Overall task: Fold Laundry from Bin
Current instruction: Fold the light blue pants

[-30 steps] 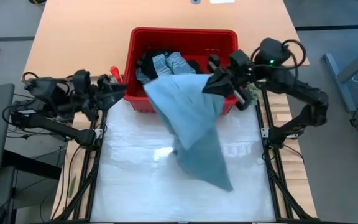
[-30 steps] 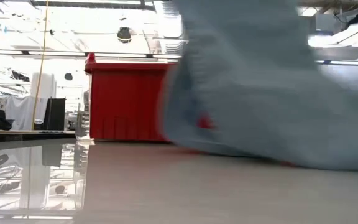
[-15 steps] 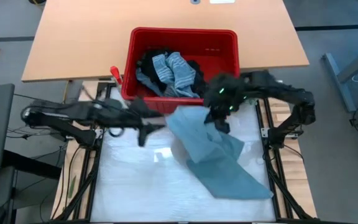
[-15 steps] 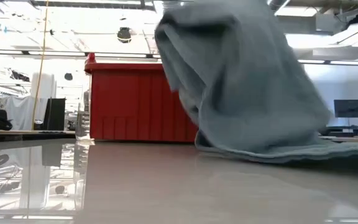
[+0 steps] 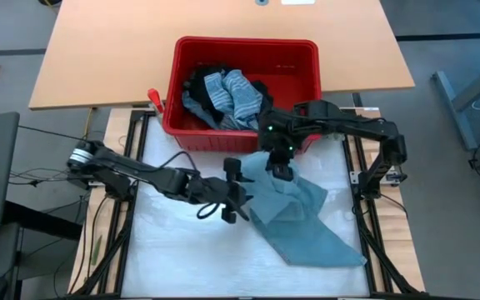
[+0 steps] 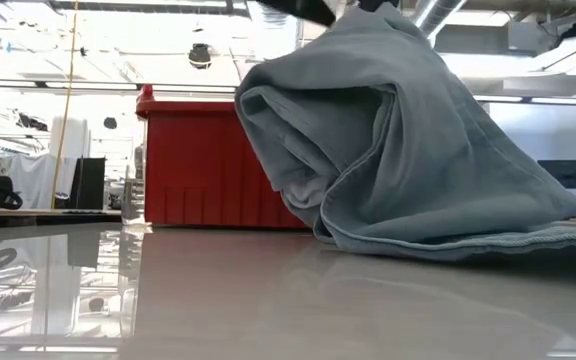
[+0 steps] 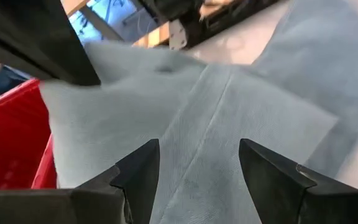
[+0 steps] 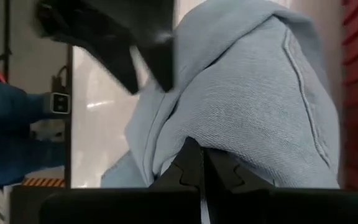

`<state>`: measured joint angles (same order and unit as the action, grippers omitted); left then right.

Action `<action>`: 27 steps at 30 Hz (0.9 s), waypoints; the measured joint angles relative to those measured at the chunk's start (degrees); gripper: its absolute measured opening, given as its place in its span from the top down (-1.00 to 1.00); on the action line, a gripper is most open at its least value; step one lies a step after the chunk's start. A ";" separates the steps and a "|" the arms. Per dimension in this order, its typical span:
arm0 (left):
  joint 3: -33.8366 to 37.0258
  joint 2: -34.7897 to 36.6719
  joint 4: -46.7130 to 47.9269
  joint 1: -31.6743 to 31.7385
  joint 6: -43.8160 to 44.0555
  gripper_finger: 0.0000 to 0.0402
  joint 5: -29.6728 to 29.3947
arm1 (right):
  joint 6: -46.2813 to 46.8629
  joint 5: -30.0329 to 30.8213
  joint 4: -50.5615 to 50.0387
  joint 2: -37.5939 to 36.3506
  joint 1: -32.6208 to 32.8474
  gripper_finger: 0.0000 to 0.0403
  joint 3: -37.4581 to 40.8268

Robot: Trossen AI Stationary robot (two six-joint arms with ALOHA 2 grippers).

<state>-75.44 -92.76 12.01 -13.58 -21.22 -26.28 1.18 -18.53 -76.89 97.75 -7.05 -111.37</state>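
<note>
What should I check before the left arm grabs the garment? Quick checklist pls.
1. Right gripper shut on the light blue-grey garment, holding its top edge up: ok.
2. Left gripper open, fingers apart in front of the cloth: ok.
3. Left gripper lined up on an edge or corner: not ok; the left wrist view shows only a flat panel with a seam.
4. Garment clear of the red bin: ok, lower part lies on the white mat.
5. Garment spread flat: not ok, bunched in folds in the low view.
6. Rest of the laundry inside the bin: ok.
</note>
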 joint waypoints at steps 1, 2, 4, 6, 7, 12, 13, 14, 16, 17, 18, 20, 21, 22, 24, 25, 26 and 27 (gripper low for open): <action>-0.03 -0.64 0.05 0.05 -0.19 -0.04 -0.07 | -0.07 -0.61 -0.04 -0.15 -0.34 0.88 0.00; -0.10 -1.27 -0.11 0.07 -0.23 -0.04 -0.52 | -0.09 -1.00 -0.02 -0.19 -0.59 0.88 0.00; -0.08 -2.52 -0.21 0.01 -0.30 -0.04 -3.03 | -0.17 -1.40 0.02 -0.19 -0.65 0.88 0.00; -0.02 -3.25 -2.05 -0.04 -0.91 -0.04 -5.73 | -0.21 -2.36 0.03 -0.19 -0.59 0.88 0.00; -0.02 -3.23 -3.11 -0.04 -1.99 -0.04 -6.12 | -0.31 -2.51 0.03 -0.19 -0.59 0.88 0.00; -0.07 -3.11 -6.75 -0.22 -6.16 -0.04 -6.01 | -1.09 -2.82 0.01 -0.23 -0.46 0.88 0.00; -0.07 -3.12 -7.08 -0.24 -6.18 -0.04 -5.59 | -1.11 -2.82 0.06 -0.23 -0.46 0.88 0.00; -0.07 -3.10 -7.26 -0.21 -6.11 -0.04 -4.76 | -1.12 -2.84 0.06 -0.23 -0.46 0.88 0.00; -0.09 -3.10 -5.93 0.13 -4.94 -0.04 -3.09 | -1.26 -2.84 0.10 -0.23 -0.50 0.88 0.00; -0.09 -3.10 -4.56 0.44 -3.80 -0.04 -2.09 | -1.34 -2.84 0.18 -0.23 -0.50 0.88 0.00; -0.09 -3.24 -3.00 0.83 -2.29 -0.04 -1.16 | -1.49 -2.84 0.25 -0.23 -0.50 0.88 0.00; -0.09 -3.56 -0.55 1.51 1.19 -0.04 0.35 | -1.76 -2.82 0.25 -0.23 -0.50 0.88 0.00; -0.09 -3.58 1.40 1.58 2.88 -0.03 1.26 | -1.92 -2.81 0.27 -0.23 -0.49 0.88 0.01; -0.09 -3.58 3.24 1.61 4.61 -0.02 2.36 | -2.22 -2.81 0.30 -0.23 -0.51 0.88 0.02; -0.09 -3.58 6.05 1.40 7.64 0.06 4.95 | -2.85 -2.84 0.20 -0.23 -0.89 0.88 0.02; -0.09 -3.58 7.48 0.99 9.19 0.12 5.84 | -2.97 -2.94 0.19 -0.23 -1.16 0.88 0.02; -0.12 -3.56 9.14 0.51 10.66 0.19 6.42 | -3.15 -3.25 0.05 -0.23 -1.54 0.88 0.02; -0.40 -3.56 11.49 0.00 12.04 0.28 6.83 | -3.30 -3.44 -0.10 -0.23 -1.97 0.88 0.02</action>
<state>-75.84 -96.31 23.49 -13.58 -9.17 -19.45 -2.11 -21.97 -76.99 97.51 -9.02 -111.35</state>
